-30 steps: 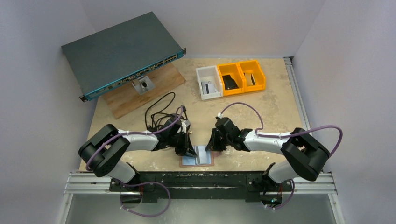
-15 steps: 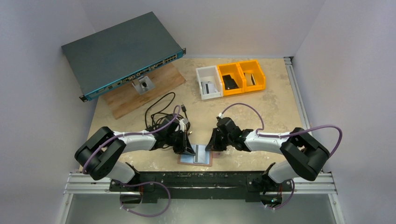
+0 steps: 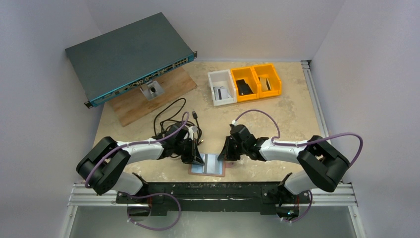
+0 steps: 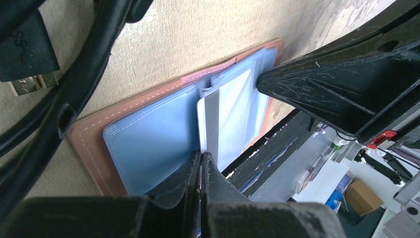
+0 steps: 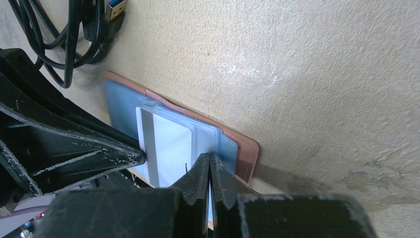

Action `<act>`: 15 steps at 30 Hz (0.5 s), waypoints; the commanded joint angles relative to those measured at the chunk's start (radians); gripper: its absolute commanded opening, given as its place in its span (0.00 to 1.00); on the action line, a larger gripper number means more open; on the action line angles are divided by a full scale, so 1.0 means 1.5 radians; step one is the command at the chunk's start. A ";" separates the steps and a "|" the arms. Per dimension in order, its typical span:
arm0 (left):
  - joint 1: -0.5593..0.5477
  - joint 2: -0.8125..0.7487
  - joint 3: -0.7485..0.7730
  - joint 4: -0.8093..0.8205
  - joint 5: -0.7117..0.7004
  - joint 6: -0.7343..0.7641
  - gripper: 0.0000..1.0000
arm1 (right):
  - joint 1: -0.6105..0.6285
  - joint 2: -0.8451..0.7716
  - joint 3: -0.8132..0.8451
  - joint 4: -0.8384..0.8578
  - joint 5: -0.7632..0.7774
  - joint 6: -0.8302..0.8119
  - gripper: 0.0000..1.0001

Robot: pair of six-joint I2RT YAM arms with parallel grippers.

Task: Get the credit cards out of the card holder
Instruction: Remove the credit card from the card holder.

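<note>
At the near edge of the table [image 3: 277, 114] the card holder [image 3: 208, 164] lies open and flat, its pink-brown rim framing clear bluish pockets. A pale credit card [image 4: 229, 116] with a grey stripe along its left edge sits in the middle pockets; whether it is fully sleeved or partly drawn out cannot be told.

The left gripper [image 3: 196, 157] has its fingers pressed together, tips low over the left part of the holder at the card's left edge, seemingly pinching that edge. Compared with a second ago, the left arm has drawn leftward and its elbow has swung out, while the tips remain at the holder. This reads as the start of a pull on the card, with no card yet clear of the holder.

The right gripper [image 3: 227, 153] is likewise closed, tips down on the holder's right side, apparently pinning it; it has barely moved.

Farther back lie a black cable tangle [image 3: 171, 121], a wooden board [image 3: 148, 96] under a network switch [image 3: 129, 57], and three bins [image 3: 244, 82].
</note>
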 commanded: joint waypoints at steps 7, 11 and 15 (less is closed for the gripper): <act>0.010 -0.014 -0.002 -0.035 -0.017 0.033 0.01 | -0.007 0.042 -0.039 -0.089 0.082 -0.036 0.00; 0.010 -0.007 0.000 -0.015 -0.006 0.024 0.03 | -0.007 0.043 -0.038 -0.088 0.080 -0.037 0.00; 0.010 -0.006 0.001 -0.009 -0.003 0.020 0.11 | -0.007 0.042 -0.037 -0.088 0.078 -0.039 0.00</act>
